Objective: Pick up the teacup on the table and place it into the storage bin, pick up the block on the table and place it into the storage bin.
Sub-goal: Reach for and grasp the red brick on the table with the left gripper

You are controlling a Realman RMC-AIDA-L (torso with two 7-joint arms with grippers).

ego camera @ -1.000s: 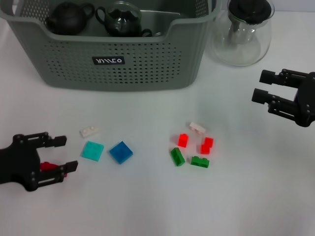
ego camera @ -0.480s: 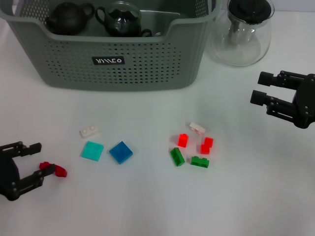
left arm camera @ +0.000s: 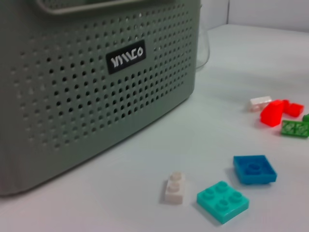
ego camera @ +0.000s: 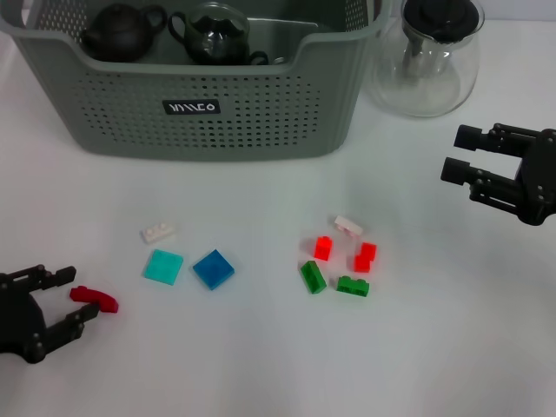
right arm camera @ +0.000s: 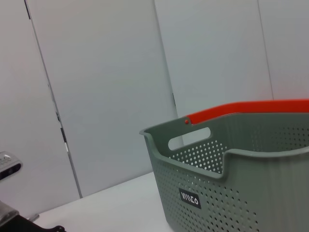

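Observation:
The grey-green storage bin (ego camera: 200,109) stands at the back of the table, and its perforated wall also fills the left wrist view (left arm camera: 87,96). Two dark tea vessels (ego camera: 122,33) stand inside it; no teacup shows on the table. A red block (ego camera: 94,299) lies at the front left. My left gripper (ego camera: 74,300) is open right beside it, one fingertip reaching the block's edge, holding nothing. Over the table's right side hangs my right gripper (ego camera: 456,155), open and holding nothing.
Loose blocks lie mid-table: a small white one (ego camera: 157,231), a teal plate (ego camera: 163,266), a blue plate (ego camera: 214,268), and a cluster of red, green and white bricks (ego camera: 343,261). A clear glass carafe (ego camera: 427,61) with a black lid stands right of the bin.
The left gripper, which was open above the red block, has drawn back toward the front left, leaving the block on the table. The right arm has stayed still.

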